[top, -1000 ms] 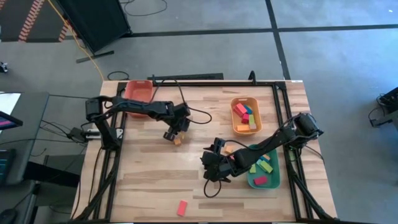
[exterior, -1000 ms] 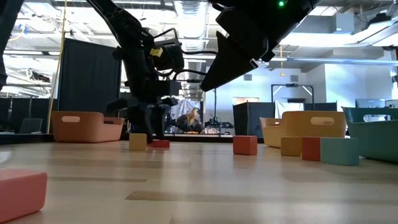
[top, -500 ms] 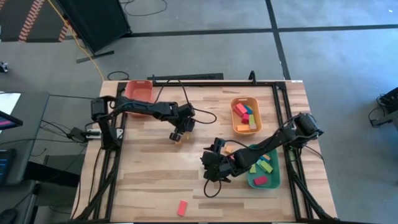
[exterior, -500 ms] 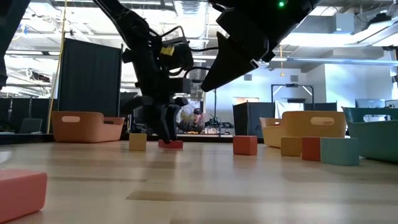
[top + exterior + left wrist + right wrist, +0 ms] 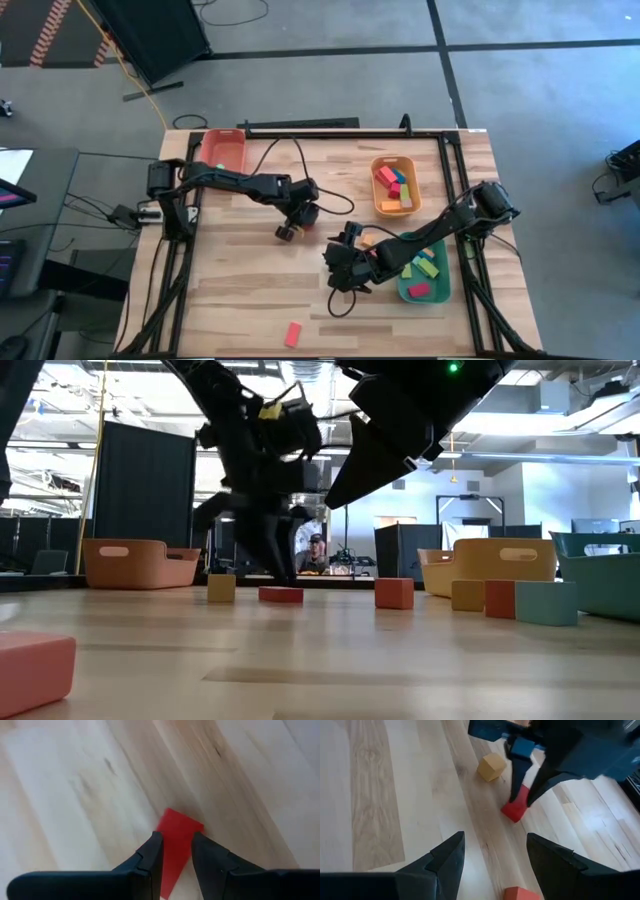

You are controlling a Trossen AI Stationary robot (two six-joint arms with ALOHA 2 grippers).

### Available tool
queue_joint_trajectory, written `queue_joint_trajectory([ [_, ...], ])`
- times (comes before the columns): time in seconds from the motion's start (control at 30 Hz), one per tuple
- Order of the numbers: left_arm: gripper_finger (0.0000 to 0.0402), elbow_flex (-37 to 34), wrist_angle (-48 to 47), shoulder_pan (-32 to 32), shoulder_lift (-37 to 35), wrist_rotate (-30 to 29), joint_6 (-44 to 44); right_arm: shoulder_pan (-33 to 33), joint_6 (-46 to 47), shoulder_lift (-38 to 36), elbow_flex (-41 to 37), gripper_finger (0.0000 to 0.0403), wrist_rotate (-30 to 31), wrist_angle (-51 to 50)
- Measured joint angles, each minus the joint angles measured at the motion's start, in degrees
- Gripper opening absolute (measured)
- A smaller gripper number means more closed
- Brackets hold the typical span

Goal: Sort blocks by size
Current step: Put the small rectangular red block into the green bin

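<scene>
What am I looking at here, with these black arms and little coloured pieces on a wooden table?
Two robot arms sort toy blocks by size. One camera looks down from the ceiling, one sits at tabletop level, and one rides on each wrist.

The left arm's tool has closed its two fingers on a small flat red block lying on the pale wooden table. The right arm's tool waits open nearby.

A small tan cube and a pink block lie loose. Three plastic trays hold sorted blocks: a red-orange tray, an orange tray and a green tray.
</scene>
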Motion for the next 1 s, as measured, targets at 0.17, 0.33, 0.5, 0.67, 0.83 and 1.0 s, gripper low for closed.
queue_joint_trajectory([
  [0.17, 0.0091, 5.7, -6.8, -1.2, -0.9, -1.2, -1.3, -0.4, 2.4, 0.0, 0.0, 0.0244, 0.0, 0.0],
  [0.33, 0.0099, 12.3, -17.2, -2.1, -3.2, -7.4, -5.4, -2.0, 5.9, 0.0, -0.5, 0.0244, -0.1, 2.6],
  [0.5, 0.0100, 13.5, -27.3, -3.4, -8.6, -11.9, -10.5, -3.7, 6.5, 1.6, -2.5, 0.0244, -1.2, 7.1],
  [0.67, 0.0101, 11.0, -32.3, -5.7, -15.2, -12.5, -19.0, -6.3, 8.3, 4.6, -2.5, 0.0244, -3.3, 12.0],
  [0.83, 0.0101, 4.0, -28.4, -10.8, -22.4, -12.6, -25.2, -8.6, 4.1, 8.1, -1.9, 0.0244, -4.9, 19.9],
  [1.0, 0.0101, -5.5, -20.1, -15.6, -28.1, -15.5, -30.6, -10.3, 2.7, 11.1, -1.9, 0.0247, -5.1, 23.6],
])
